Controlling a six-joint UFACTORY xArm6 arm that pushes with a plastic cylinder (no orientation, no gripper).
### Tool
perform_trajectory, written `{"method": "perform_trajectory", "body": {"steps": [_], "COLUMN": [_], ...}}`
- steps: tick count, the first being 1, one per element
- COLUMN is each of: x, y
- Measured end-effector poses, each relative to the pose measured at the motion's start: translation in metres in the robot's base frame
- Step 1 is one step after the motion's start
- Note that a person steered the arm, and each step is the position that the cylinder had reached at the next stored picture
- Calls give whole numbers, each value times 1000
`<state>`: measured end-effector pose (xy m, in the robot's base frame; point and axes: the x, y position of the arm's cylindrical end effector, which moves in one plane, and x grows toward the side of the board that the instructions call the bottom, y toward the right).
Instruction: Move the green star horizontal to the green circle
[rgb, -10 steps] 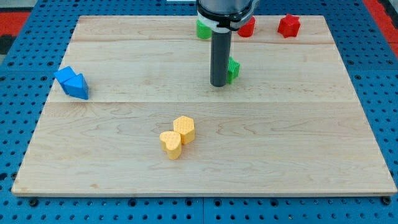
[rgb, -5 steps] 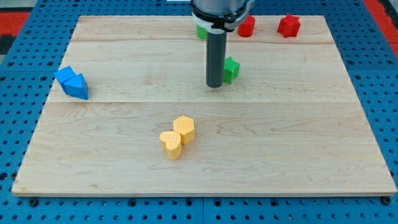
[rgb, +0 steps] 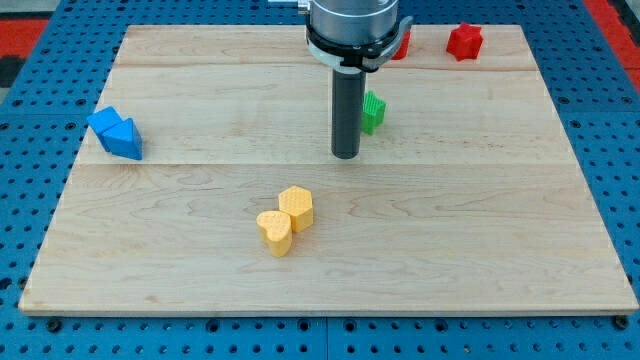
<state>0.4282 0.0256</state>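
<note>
The green star (rgb: 373, 112) lies on the wooden board (rgb: 480, 220), above the middle and a little right of centre. My tip (rgb: 346, 156) rests on the board just below and left of the star, with a small gap between them. The green circle does not show; the arm's round housing (rgb: 352, 25) covers the top edge of the board where it stood.
A red block (rgb: 403, 43) peeks out right of the housing and a red star (rgb: 464, 41) lies at the top right. Two blue blocks (rgb: 116, 133) touch at the left. A yellow hexagon (rgb: 297, 207) and a yellow heart (rgb: 275, 232) touch below centre.
My tip has slid down the view and slightly left, away from the green star. The star has stayed in place. The housing now covers the green circle.
</note>
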Motion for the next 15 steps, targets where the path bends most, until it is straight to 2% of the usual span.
{"method": "perform_trajectory", "body": {"steps": [2, 3, 4, 6, 7, 8, 9, 10, 11, 13, 15], "x": [0, -1, -16, -69, -96, -126, -125, -99, -100, -131, -121], "y": [2, 28, 44, 39, 12, -57, -88, -102, -140, -143, -123]}}
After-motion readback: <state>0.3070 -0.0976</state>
